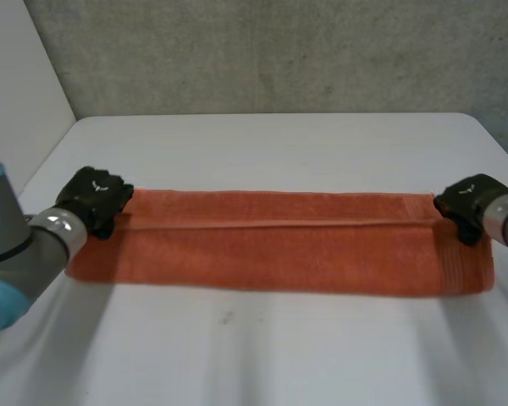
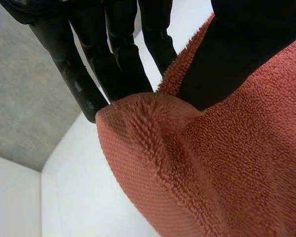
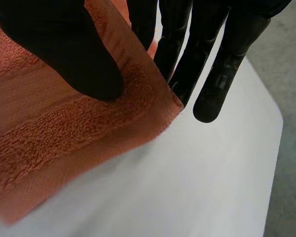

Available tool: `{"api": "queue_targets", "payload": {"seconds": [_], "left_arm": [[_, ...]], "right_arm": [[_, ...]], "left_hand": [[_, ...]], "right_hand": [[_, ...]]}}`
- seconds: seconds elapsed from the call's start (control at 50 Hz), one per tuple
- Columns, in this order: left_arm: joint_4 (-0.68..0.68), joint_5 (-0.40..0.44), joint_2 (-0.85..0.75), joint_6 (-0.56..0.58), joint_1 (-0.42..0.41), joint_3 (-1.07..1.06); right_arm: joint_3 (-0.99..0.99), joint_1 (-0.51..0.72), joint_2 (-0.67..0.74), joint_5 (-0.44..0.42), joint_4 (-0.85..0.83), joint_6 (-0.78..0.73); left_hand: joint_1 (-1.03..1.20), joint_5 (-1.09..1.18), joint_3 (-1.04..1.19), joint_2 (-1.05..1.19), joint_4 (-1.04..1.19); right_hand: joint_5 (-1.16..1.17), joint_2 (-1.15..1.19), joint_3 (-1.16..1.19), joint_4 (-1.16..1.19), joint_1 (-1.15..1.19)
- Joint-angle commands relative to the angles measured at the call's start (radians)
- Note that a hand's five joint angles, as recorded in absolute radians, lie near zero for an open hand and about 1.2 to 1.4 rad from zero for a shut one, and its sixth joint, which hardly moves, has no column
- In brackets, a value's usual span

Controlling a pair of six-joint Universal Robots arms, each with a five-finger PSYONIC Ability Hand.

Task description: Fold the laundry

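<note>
On the white table point(image 1: 271, 144), the rust-orange terry towel point(image 1: 279, 249) is mid-fold, a long narrow band running from side to side between my two arms. A raised line runs along its length near the far edge, which I read as the rim of an upper layer, so I judge one lengthwise fold to be still under way. My left hand point(image 1: 93, 199) sits at the band's far left corner. The left wrist view shows the thumb point(image 2: 237, 54) pressed on the pile and the fingers point(image 2: 79, 84) straight and close together behind the cloth, pinching the corner between them. My right hand point(image 1: 466, 203) sits at the far right corner. The right wrist view shows its thumb point(image 3: 64, 49) on the banded hem and the fingers point(image 3: 222, 74) side by side under the edge, again a pinch. Both corners are lifted clear of the table. Status: first fold still being laid, with no obvious wrinkles. Left to do, by my estimate, is to finish this fold, let go of both corners, then fold the band crosswise into a compact stack.
</note>
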Motion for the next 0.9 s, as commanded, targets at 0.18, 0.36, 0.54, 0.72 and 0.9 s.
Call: {"api": "queue_targets", "payload": {"seconds": [0.18, 0.36, 0.54, 0.72, 0.9], "left_arm": [[0.075, -0.005, -0.438, 0.012, -0.056, 0.513], [0.133, 0.004, -0.471, 0.012, -0.072, 0.534], [0.19, -0.005, -0.359, 0.006, -0.11, 0.414], [0.184, -0.005, -0.144, -0.005, -0.122, 0.213], [0.188, 0.004, 0.026, -0.067, -0.109, -0.006]], "right_arm": [[-0.231, 0.079, 0.29, 0.121, -0.343, 0.058], [-0.331, 0.099, 0.366, 0.13, -0.383, 0.077], [-0.288, 0.088, 0.26, 0.132, -0.414, 0.273], [-0.074, 0.051, -0.034, 0.048, -0.382, 0.406], [0.097, -0.025, -0.119, -0.065, -0.147, 0.41]], "left_hand": [[0.281, 0.258, 0.202, 0.198, 0.2], [-0.121, -0.144, -0.2, -0.204, -0.202], [-0.94, -0.964, -1.019, -1.024, -1.022], [-0.94, -0.964, -1.019, -1.024, -1.022], [-0.94, -0.964, -1.019, -1.024, -1.022]], "right_hand": [[0.226, 0.221, 0.211, 0.204, 0.42], [-0.995, -1.001, -1.011, -1.018, -0.801], [-0.995, -1.001, -1.011, -1.018, -0.801], [-0.995, -1.001, -1.011, -1.018, -0.801], [-0.995, -1.001, -1.011, -1.018, -0.801]]}}
